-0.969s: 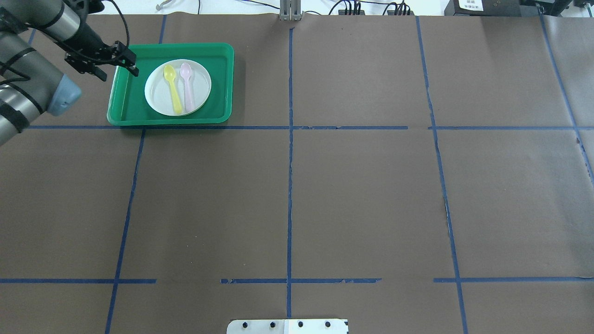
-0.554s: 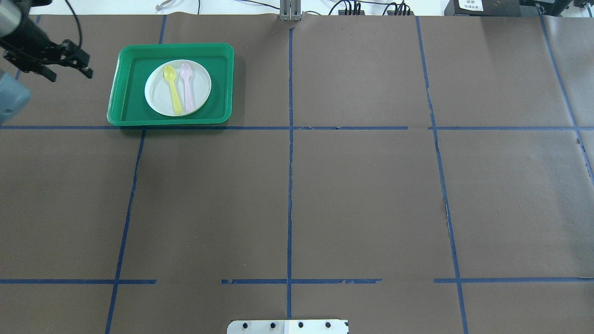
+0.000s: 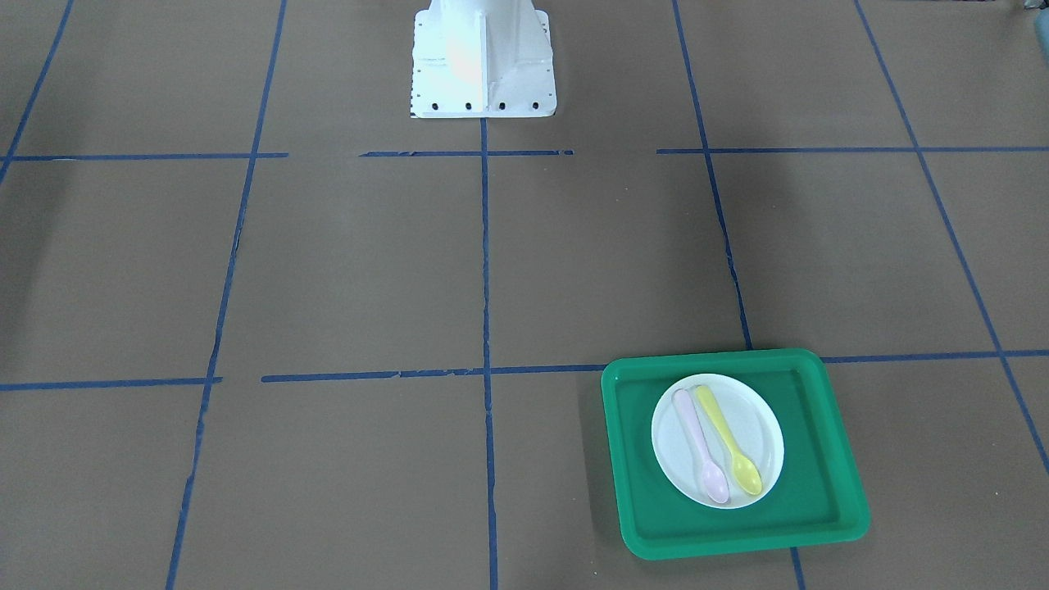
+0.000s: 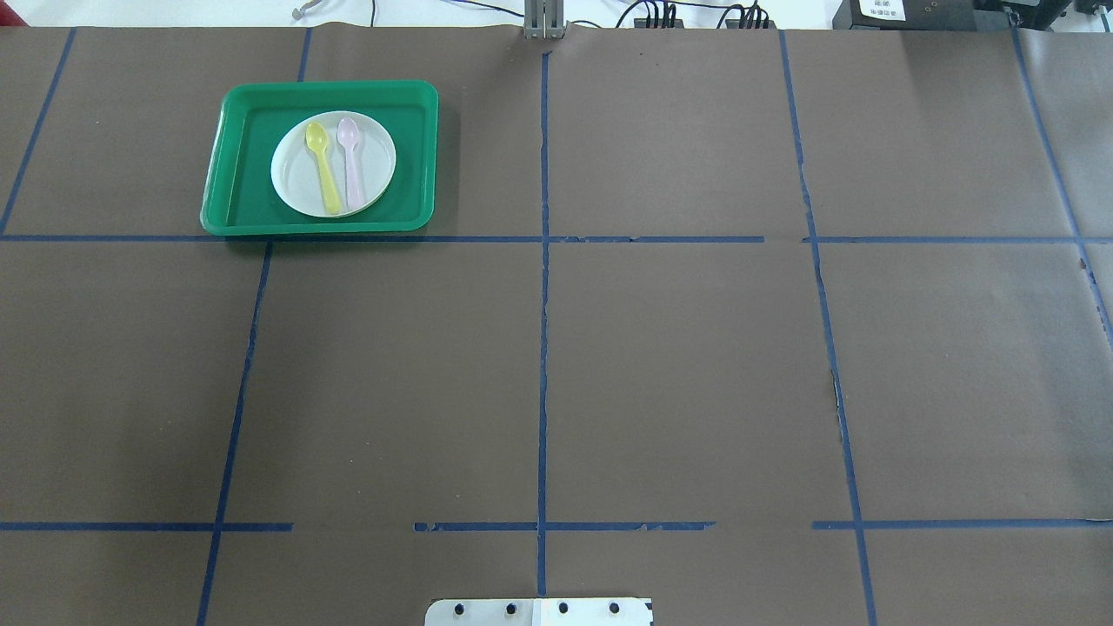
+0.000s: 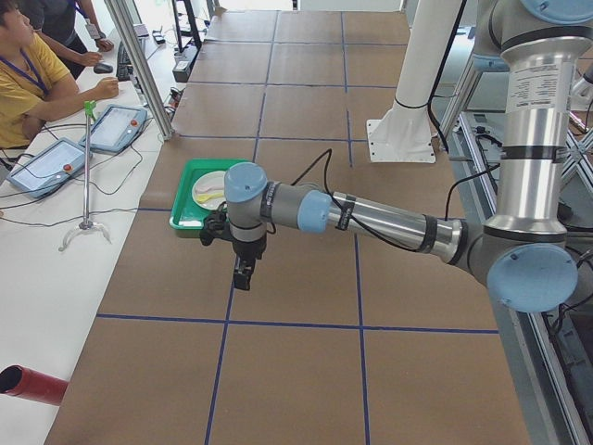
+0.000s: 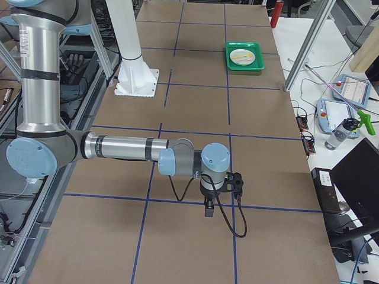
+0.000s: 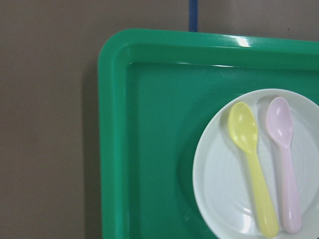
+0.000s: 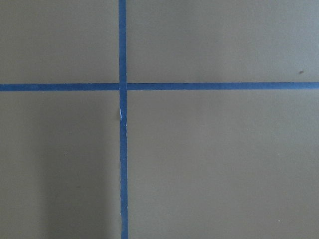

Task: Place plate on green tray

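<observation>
From across the table, the tray [image 3: 635, 459] sits on the table [image 3: 352, 270] near the front edge, on the robot's left. The plate [image 3: 754, 418] lies flat inside it, about in the middle, with green showing all round. 2 spoons lie side by side on the plate, a yellow one [image 3: 725, 438] and a pink one [image 3: 698, 442], bowls toward me. The white base [image 3: 482, 61] stands at the far side. No arm shows here.

From overhead it reads the same: the tray is in the far left part of the blue tape [image 4: 543, 348] grid, its near edge just on a tape line, and the plate is within its lip. No gripper shows.

From the left end, the near arm reaches out high over the table. Its left gripper [image 5: 243, 275] hangs pointing down, just this side of the tray and apart from it. I cannot tell from here whether its fingers are parted or together. A person [image 5: 28, 79] in yellow sits at the side bench.

From the right end, the right gripper [image 6: 208, 210] hangs pointing down over a tape line, well apart from the tray at the far end. I cannot tell how its fingers stand either.

The left wrist camera looks straight down on 1 corner of the tray, with the plate and both spoons at lower right.

The right wrist camera shows only table and 2 crossing tape lines.
</observation>
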Available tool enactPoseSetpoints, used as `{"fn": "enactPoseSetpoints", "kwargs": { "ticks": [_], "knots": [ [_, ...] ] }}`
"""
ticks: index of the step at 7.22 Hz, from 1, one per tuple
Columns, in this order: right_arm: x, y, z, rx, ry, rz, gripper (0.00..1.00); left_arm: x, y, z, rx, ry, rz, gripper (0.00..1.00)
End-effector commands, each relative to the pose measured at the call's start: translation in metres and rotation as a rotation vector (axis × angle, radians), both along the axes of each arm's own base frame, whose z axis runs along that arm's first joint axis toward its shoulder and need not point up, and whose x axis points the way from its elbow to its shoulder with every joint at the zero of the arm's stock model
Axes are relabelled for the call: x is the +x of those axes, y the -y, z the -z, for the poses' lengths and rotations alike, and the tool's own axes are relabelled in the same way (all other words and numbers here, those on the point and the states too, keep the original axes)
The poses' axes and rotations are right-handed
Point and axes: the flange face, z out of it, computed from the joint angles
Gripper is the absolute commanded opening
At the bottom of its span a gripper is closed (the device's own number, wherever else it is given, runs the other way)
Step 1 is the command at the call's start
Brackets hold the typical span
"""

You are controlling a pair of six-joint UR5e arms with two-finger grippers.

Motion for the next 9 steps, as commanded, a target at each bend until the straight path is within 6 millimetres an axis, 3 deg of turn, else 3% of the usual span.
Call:
{"fn": "enactPoseSetpoints", "kwargs": {
  "ticks": [1, 2, 4, 9],
  "knots": [
    [0.0, 0.0, 0.0, -0.001, 0.0, 0.0, 1.0, -0.034, -0.054, -0.052, -0.075, -0.004, 0.021, 1.0],
    [0.0, 0.0, 0.0, -0.001, 0.002, 0.0, 1.0, -0.032, -0.064, -0.059, -0.11, -0.021, 0.04, 1.0],
    [0.0, 0.0, 0.0, 0.0, 0.0, 0.0, 1.0, -0.03, -0.063, -0.055, -0.114, -0.054, 0.053, 1.0],
    [0.0, 0.0, 0.0, 0.0, 0.0, 0.0, 1.0, -0.03, -0.048, -0.047, -0.021, -0.044, 0.041, 1.0]
  ]
}}
